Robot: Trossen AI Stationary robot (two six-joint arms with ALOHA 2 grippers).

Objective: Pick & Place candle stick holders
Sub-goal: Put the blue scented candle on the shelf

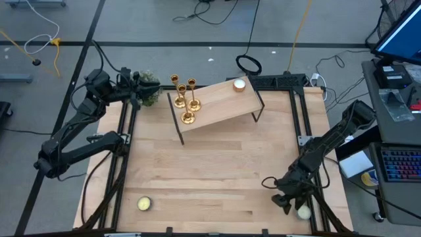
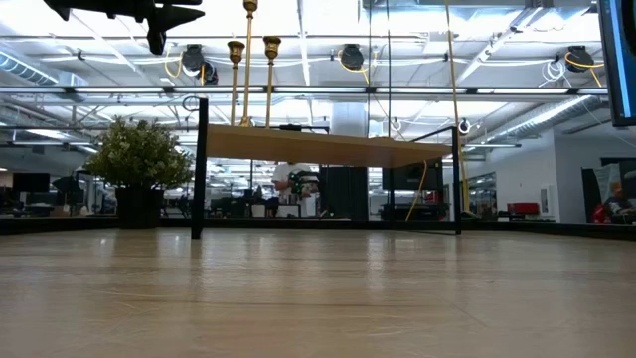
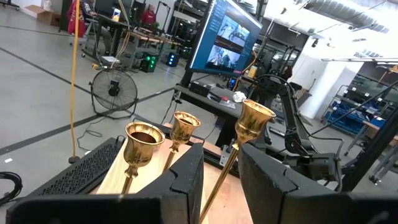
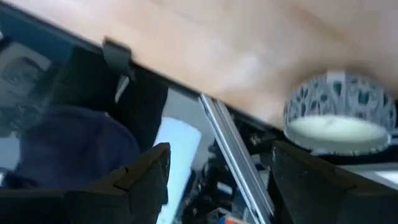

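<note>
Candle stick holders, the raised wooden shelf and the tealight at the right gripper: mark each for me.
candle stick holders [image 1: 187,100]: high view, gold stems of the cluster.
raised wooden shelf [image 1: 220,104]: high view, bare part of its top.
tealight [image 4: 339,118]: right wrist view, patterned side wall.

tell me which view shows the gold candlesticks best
The left wrist view: the three candlesticks are close, cups and stems clear. The high view shows them small on the shelf; the low view only stems and cups; the right wrist view none.
</note>
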